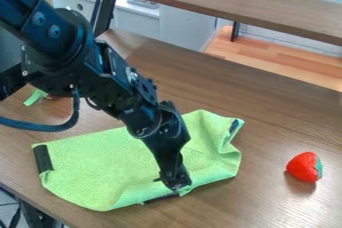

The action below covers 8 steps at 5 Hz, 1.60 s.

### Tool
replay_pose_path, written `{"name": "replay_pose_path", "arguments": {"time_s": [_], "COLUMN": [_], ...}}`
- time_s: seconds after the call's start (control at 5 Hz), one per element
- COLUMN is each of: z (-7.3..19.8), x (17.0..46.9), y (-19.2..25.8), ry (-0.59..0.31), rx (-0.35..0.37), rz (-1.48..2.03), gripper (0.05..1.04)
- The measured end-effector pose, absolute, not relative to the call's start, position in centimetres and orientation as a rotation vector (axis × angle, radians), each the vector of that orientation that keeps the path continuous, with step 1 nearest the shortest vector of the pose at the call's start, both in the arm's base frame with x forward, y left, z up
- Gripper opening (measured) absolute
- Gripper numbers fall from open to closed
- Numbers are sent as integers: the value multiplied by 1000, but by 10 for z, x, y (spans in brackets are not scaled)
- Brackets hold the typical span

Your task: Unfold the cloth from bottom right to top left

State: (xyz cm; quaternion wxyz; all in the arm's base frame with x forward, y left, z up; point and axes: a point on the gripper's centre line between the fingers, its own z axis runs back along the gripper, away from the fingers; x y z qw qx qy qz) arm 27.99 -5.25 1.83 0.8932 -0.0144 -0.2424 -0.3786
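The tool (177, 186) is at the nubby cloth (110, 172), by its curled edge.

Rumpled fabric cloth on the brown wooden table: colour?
Light green cloth, black strips at its edges; best in the camera view.

the cloth (100, 172) at seven o'clock is matt, its nap slightly rough, with a smoother black strip (43, 158) at its nine o'clock edge. the table (267, 117) looks like smooth grained wood with a soft sheen. at four o'clock, the strawberry (304, 166) looks like smooth plastic, faintly glossy. the arm (137, 107) from ten o'clock has hard, dark, low-sheen surfaces with metallic screws.
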Motion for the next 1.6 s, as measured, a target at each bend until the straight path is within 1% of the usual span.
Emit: {"name": "replay_pose_path", "arguments": {"time_s": [0.4,0.8,1.0,1.6], "z": [12,14,15,-6], "x": [276,279,283,296], "y": [-49,-39,-34,-26], "ry": [-472,-475,-480,-430], "rx": [-47,-60,-48,-12], "rz": [-781,-743,-731,-697], "gripper": [1001,1001,1001,1001]}}
